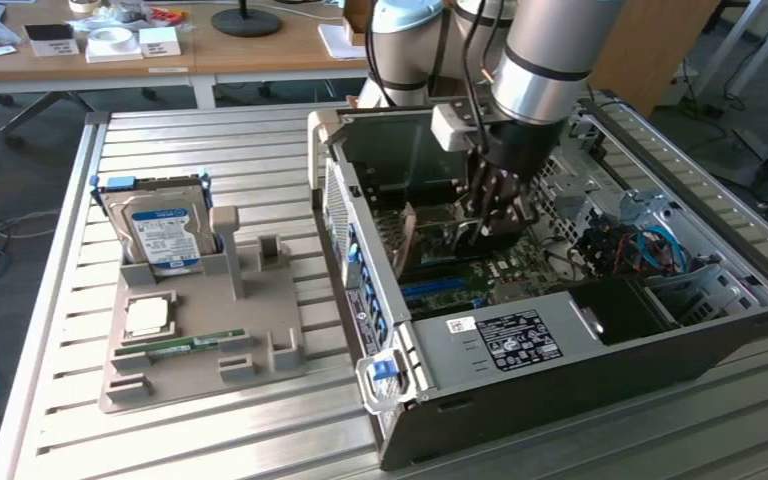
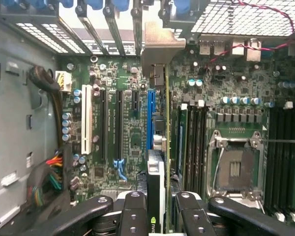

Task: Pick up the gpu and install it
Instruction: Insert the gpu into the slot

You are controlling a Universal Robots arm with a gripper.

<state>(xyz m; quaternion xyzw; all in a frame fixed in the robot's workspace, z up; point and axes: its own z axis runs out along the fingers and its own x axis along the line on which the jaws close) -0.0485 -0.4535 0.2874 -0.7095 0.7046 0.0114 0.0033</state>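
My gripper (image 1: 494, 218) reaches down into the open computer case (image 1: 558, 345) and is shut on the gpu (image 1: 427, 232). In the wrist view the gpu (image 2: 165, 123) is seen edge-on: a thin green board with a black block near the fingers and a silvery metal bracket (image 2: 158, 46) at its far end. The black fingers (image 2: 135, 211) clamp the card from both sides, with the gripper (image 2: 160, 214) centred over it. The card runs parallel to the motherboard's blue slot (image 2: 150, 118), just beside it. I cannot tell whether its edge touches a slot.
Inside the case are a white slot (image 2: 87, 118), black slots, RAM slots, the CPU socket (image 2: 234, 167) and cable bundles (image 2: 49, 172). On the slatted table a grey holder (image 1: 264, 350) carries a hard drive (image 1: 160, 235), a CPU (image 1: 148, 315) and a RAM stick (image 1: 184, 347).
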